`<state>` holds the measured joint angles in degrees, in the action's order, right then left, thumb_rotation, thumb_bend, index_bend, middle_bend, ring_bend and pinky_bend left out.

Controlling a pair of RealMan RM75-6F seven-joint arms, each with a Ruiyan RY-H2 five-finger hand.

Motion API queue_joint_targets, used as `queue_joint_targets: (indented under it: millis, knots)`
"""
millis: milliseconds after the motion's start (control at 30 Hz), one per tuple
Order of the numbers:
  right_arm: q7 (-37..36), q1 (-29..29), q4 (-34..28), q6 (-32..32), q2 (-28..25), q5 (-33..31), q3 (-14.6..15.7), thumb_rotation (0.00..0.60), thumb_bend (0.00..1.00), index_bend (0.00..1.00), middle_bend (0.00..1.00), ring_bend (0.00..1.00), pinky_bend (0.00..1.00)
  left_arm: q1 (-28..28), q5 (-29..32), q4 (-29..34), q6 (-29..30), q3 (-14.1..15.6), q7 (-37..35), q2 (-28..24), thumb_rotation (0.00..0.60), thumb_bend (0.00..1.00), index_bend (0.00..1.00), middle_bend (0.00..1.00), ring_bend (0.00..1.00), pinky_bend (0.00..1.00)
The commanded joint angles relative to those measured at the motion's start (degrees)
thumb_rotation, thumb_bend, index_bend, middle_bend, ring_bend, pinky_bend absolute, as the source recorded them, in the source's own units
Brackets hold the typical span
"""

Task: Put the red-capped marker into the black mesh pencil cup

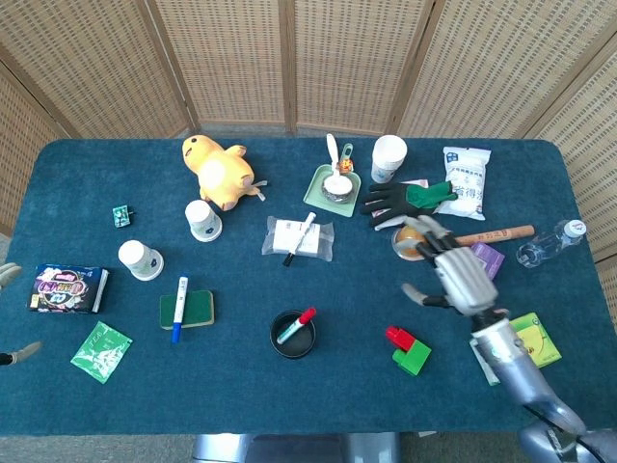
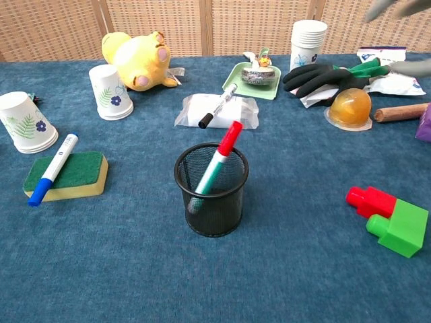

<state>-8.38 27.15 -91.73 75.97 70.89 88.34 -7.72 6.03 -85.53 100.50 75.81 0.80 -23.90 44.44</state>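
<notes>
The black mesh pencil cup stands upright near the table's front middle. Inside it is the red-capped marker, its green-and-white body in the cup and its red cap sticking out over the right side of the rim. My right hand hovers well to the right of the cup with fingers spread and nothing in it. In the chest view only blurred parts of that right hand show at the top right corner. At the left edge of the head view a sliver of my left hand shows.
Red and green blocks lie right of the cup. A green sponge bearing a blue marker sits to its left. Behind it a black marker rests on a white packet. An orange jelly cup, black glove and green packet are near the right hand.
</notes>
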Motion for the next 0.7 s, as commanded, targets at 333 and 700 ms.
queue_joint_targets:
  millis: [333, 700]
  knots:
    - [8.42, -13.52, 2.81, 16.55, -5.42, 3.9, 4.7, 0.6, 0.38, 0.25, 0.05, 0.0, 0.15, -1.36, -0.78, 1.44, 2.22, 0.69, 3.49, 1.2, 0.6, 0.02, 0.0, 0.0, 0.0, 0.04]
    - [7.12, -19.13, 7.99, 18.91, -3.25, 2.92, 6.73, 0.6, 0.32, 0.25, 0.0, 0.0, 0.02, -4.33, 0.44, 1.0, 8.24, -0.08, 10.72, 5.34, 0.6, 0.02, 0.0, 0.0, 0.0, 0.04]
